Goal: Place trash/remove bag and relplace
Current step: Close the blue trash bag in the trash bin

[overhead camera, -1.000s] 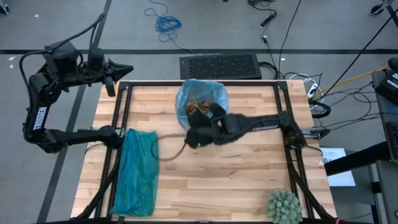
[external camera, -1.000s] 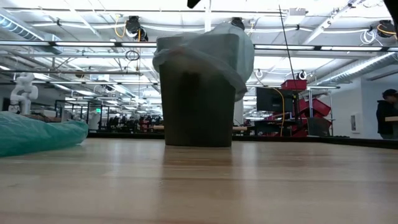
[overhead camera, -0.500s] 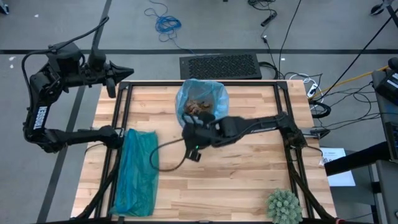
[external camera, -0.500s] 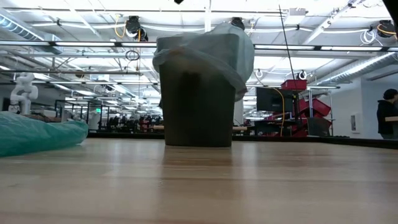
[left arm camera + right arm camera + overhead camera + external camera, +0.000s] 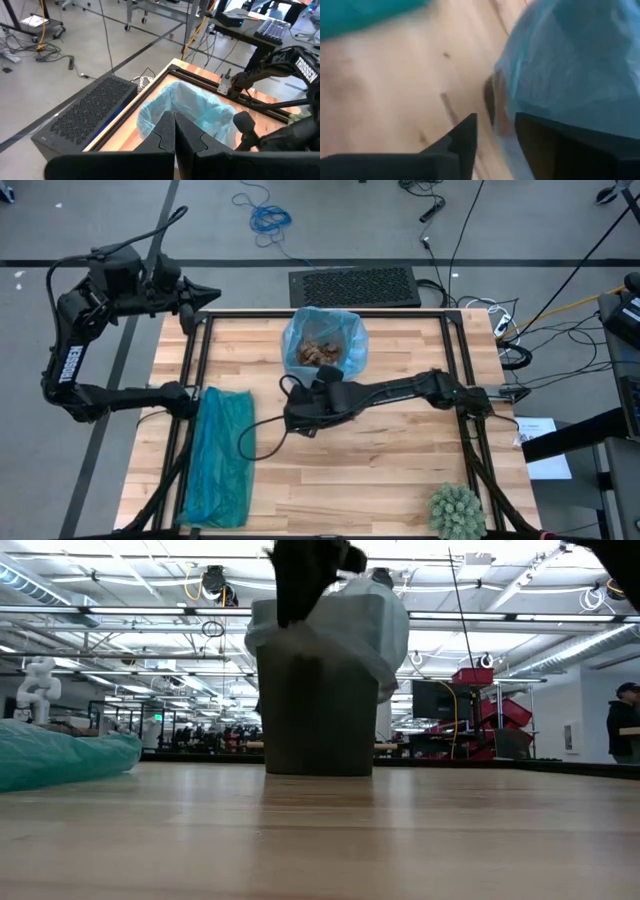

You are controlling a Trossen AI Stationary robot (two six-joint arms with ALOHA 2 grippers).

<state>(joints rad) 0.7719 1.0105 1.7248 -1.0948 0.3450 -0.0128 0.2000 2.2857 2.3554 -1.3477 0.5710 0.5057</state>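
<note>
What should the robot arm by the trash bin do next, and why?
Probably ease the right gripper forward to pinch the overhanging edge of the blue bag. Its fingers are parted right beside the bag's skirt, the trash already sits inside the bin, and the left gripper waits shut off the table's far corner.

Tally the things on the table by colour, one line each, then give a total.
Pale blue: 1, the bag lining the bin
Teal-green: 1, a flat plastic bag
Green: 1, a spiky ball
Brown: 1 heap of trash inside the bin
Dark grey: 1, the bin
Total: 5
</note>
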